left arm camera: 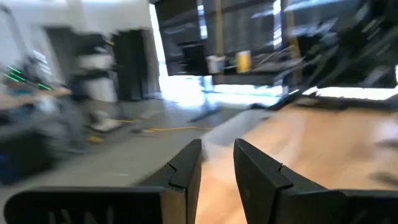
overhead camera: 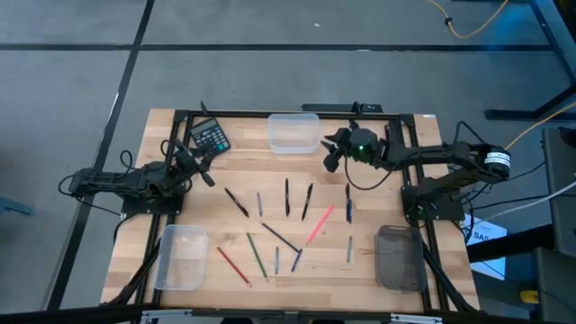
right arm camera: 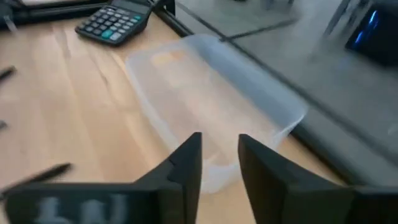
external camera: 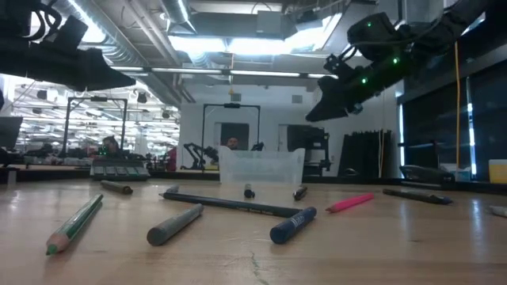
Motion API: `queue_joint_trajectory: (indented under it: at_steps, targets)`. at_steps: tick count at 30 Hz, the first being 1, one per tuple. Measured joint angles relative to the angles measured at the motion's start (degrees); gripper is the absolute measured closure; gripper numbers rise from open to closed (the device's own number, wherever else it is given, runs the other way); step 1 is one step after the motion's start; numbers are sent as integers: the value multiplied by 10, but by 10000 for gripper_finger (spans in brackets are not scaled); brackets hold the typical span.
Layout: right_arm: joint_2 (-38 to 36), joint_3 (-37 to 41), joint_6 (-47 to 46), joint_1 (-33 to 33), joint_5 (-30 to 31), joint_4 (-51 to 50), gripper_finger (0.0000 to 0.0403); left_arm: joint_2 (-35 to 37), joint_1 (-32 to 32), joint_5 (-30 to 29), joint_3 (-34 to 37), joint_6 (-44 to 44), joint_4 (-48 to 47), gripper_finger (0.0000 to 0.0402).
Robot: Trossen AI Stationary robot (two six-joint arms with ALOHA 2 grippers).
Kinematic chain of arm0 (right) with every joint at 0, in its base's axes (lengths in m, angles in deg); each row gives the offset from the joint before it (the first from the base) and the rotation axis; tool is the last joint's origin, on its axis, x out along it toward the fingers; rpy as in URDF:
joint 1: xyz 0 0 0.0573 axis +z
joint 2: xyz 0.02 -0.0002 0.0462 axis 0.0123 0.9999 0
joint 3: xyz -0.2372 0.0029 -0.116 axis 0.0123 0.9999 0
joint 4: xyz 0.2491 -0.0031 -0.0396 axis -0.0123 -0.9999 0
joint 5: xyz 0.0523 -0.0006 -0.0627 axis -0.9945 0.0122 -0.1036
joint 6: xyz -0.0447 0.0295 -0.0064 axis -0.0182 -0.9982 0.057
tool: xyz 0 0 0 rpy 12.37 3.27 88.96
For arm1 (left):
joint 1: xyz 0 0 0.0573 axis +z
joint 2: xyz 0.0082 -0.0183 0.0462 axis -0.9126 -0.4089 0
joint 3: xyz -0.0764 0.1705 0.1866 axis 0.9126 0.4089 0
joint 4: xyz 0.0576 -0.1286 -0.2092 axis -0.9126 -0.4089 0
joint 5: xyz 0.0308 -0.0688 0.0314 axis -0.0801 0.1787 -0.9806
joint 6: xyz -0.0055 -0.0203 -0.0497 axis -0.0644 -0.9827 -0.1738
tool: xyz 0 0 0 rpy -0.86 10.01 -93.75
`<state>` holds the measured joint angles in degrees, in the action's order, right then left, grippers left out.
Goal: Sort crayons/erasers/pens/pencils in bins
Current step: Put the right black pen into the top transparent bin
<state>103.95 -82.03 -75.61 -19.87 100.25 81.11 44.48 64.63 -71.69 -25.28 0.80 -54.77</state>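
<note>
since the sticks (overhead camera: pixel 288 229) lie scattered flat across the middle of the wooden table (overhead camera: pixel 238 175), between the clear bin at the far edge (overhead camera: pixel 293 132), the clear bin at the near left corner (overhead camera: pixel 182 256) and the smoky dark bin at the near right corner (overhead camera: pixel 399 256), each to be treated as a light, stiff, thin rod, judged prone to roll or skid on the smooth wood. best taken across the middle of the shaft, fingers square to its length, with gentle pressure only, as crayon bodies and pencil tips are judged brittle. crossed sticks near the centre best left until free-lying ones such as the pink stick (overhead camera: pixel 320 222) or the red stick (overhead camera: pixel 232 264) are cleared. right gripper (right arm camera: pixel 219 165) raised above the table just beside the far clear bin, fingers a narrow gap apart with nothing between them. left gripper (left arm camera: pixel 217 171) raised near the calculator (overhead camera: pixel 210 135) at the far left, fingers likewise slightly apart and empty. bins light and thin-walled, judged likely to slide if knocked.
</note>
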Motion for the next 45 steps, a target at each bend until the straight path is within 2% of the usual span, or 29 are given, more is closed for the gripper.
queue_joint_trajectory:
  at_steps: [2,5,10,13,16,23,30,35,40,45]
  targets:
    - [3,-2,-53,15,-11,-11,268,0,-3,47,0,-49,2,314]
    - [2,-17,-112,43,-14,-91,247,0,-16,104,0,-64,3,314]
    - [3,-39,-174,77,-4,-190,235,-1,-26,105,0,-53,3,315]
    - [5,-40,-216,98,19,-230,234,-19,-26,123,0,-77,2,315]
    - [5,-41,-271,111,20,-290,234,-55,-26,140,0,-107,2,315]
    - [5,-70,-397,147,14,-499,234,-148,-26,148,0,-144,35,315]
    - [5,-66,-455,182,2,-524,234,-222,-35,229,0,-164,141,315]
    - [19,-66,-470,197,18,-526,234,-255,-63,213,-2,-186,148,315]
    - [73,-66,-483,202,14,-527,234,-286,-81,177,-2,-186,168,315]
    - [109,-68,-482,201,10,-524,235,-318,-81,173,-2,-183,203,315]
